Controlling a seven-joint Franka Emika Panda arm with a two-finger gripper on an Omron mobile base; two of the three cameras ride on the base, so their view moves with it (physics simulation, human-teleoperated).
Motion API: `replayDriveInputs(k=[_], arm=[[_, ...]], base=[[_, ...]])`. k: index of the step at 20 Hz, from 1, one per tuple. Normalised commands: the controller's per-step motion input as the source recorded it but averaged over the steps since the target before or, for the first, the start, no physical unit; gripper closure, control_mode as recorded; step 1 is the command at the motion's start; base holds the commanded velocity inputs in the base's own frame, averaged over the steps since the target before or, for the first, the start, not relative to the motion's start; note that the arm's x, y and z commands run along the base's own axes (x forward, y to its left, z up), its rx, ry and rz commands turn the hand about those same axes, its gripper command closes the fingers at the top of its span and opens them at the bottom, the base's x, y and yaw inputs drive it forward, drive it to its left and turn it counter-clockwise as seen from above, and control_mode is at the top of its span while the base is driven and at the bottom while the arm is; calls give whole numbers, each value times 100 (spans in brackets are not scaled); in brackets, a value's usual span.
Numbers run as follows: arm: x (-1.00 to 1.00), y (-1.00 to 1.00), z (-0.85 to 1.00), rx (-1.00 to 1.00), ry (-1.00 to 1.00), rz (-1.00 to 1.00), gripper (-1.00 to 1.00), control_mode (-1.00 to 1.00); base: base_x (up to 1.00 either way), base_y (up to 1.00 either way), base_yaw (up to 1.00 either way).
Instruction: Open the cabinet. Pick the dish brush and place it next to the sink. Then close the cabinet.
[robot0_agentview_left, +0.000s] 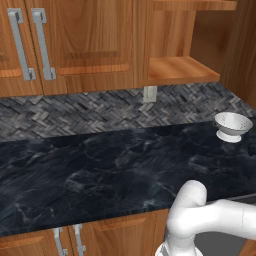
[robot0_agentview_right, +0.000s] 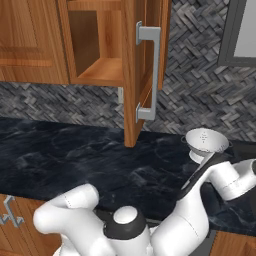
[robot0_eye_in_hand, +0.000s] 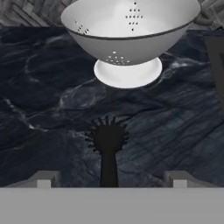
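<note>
Dark marbled stone counter (robot0_agentview_left: 100, 170); grey herringbone tile backsplash (robot0_agentview_left: 75, 115) with a white wall outlet (robot0_agentview_left: 150, 93); brown wooden two-handled wall cabinet (robot0_agentview_left: 75, 40); base cabinets (robot0_agentview_left: 100, 237) below.

The counter (robot0_agentview_left: 100, 165) is black with pale grey marble veins. The wall tiles (robot0_agentview_left: 75, 112) are grey herringbone. The cabinet (robot0_agentview_right: 145, 70) is warm brown wood with a silver handle (robot0_agentview_right: 152, 72). The colander (robot0_eye_in_hand: 129, 30) is white; the dish brush (robot0_eye_in_hand: 107, 144) is black.
</note>
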Motion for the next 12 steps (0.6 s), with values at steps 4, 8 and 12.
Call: replayDriveInputs(k=[4,8,12], arm=[[-24,0,45,0,-6,0,-100,-100],[-16,0,84,5,-12,9,-100,-100],[-18,0,88,3,-17,23,-100,-100]], base=[[0,0,0],[0,0,0],[0,0,0]])
